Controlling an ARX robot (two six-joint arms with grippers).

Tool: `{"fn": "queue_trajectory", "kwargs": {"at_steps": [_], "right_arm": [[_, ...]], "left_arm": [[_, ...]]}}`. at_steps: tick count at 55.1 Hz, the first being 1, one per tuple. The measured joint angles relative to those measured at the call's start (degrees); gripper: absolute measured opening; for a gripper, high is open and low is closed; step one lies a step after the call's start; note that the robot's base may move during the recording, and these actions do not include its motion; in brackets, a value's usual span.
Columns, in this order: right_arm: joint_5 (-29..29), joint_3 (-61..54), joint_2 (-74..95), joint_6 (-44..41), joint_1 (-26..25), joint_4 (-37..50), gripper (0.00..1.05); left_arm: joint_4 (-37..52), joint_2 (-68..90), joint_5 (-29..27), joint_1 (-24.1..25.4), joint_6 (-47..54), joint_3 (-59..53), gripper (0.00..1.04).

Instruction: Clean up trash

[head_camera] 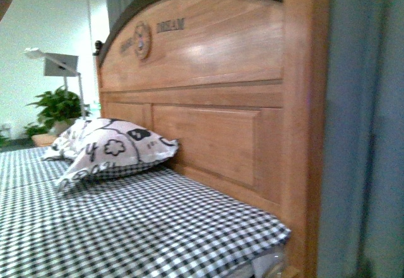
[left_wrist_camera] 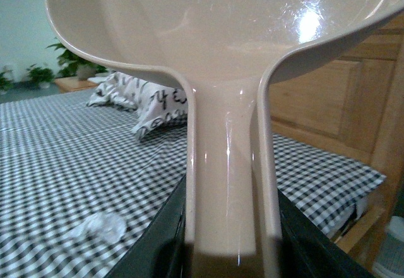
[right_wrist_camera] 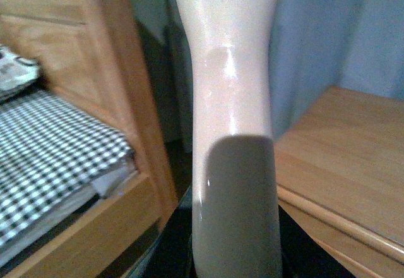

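In the left wrist view my left gripper is shut on the handle of the beige dustpan, whose scoop fills the upper part of that view, held above the checked bed. The trash, a small crumpled white tissue wad, lies on the checked sheet beside and below the dustpan handle. In the right wrist view my right gripper is shut on the beige handle of the brush; its bristles are out of view. Neither gripper shows in the front view.
A white pillow with black drawings lies by the wooden headboard on the black-and-white checked bed. A wooden bedside table stands past the bed's edge, before a blue curtain. Potted plants stand far back.
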Motion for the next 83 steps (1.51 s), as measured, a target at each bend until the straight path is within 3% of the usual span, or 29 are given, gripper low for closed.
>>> {"fn": "queue_trajectory", "kwargs": {"at_steps": [43,50,63,75,83], "right_arm": [[-0.1,0.0,0.3,0.0,0.0,0.0,0.18],[0.1,0.0,0.3,0.0,0.0,0.0,0.18],[0.0,0.0,0.0,0.0,-0.1,0.0,0.18],[-0.1,0.0,0.0,0.0,0.0,0.0,0.18],[0.0,0.0,0.0,0.0,-0.1,0.0,0.18]], "left_arm": [[0.0,-0.1,0.1,0.1,-0.2,-0.1,0.27],[-16.0,7.1,1.0,1.7,2.9,6.5,0.27],[-3.9,39.9,10.3,4.1,24.9,14.6,0.27],[-8.2,57.6,11.7,4.3,39.2,23.6,0.27],[-9.8,64.6,11.7,4.2,43.3,29.1,0.27]]}}
